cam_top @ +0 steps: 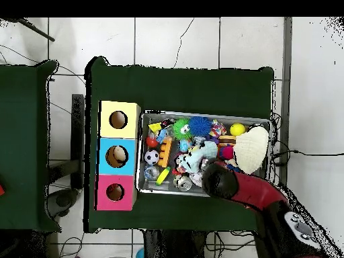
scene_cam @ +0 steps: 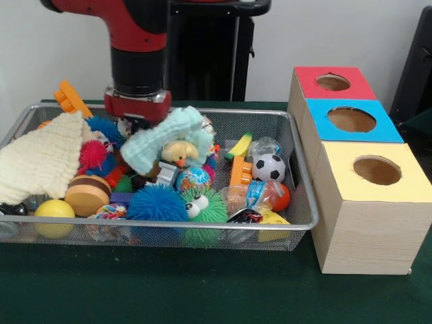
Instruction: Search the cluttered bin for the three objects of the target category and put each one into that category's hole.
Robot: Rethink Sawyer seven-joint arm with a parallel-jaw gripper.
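At the near rim of the wire bin (scene_cam: 202, 226) sit a yellow ball (scene_cam: 54, 217), a blue spiky ball (scene_cam: 156, 202) and a green fuzzy toy with googly eyes (scene_cam: 202, 206). Just behind them lie a brown-and-cream wooden disc (scene_cam: 88, 194), a small globe ball (scene_cam: 194, 178) and an orange block (scene_cam: 240, 171), with a soccer ball (scene_cam: 268, 167) to its right. A cream knitted cloth (scene_cam: 40, 162) drapes over the left end. Further back, a mint-green knitted piece (scene_cam: 165, 138) lies across the pile — its long axis runs from lower left up to the right, above a yellow plush chick (scene_cam: 179, 154). A banana toy (scene_cam: 239, 146) points up and to the right near the far wall.

Right of the bin stand three boxes in a row: the yellow box (scene_cam: 405, 177) nearest, then the blue box (scene_cam: 385, 128), then the red box (scene_cam: 358, 79) — each with a round hole on top.

The gripper (scene_cam: 137, 108) is down in the bin's far left part, touching the clutter; its fingers are hidden, so I cannot tell their state.
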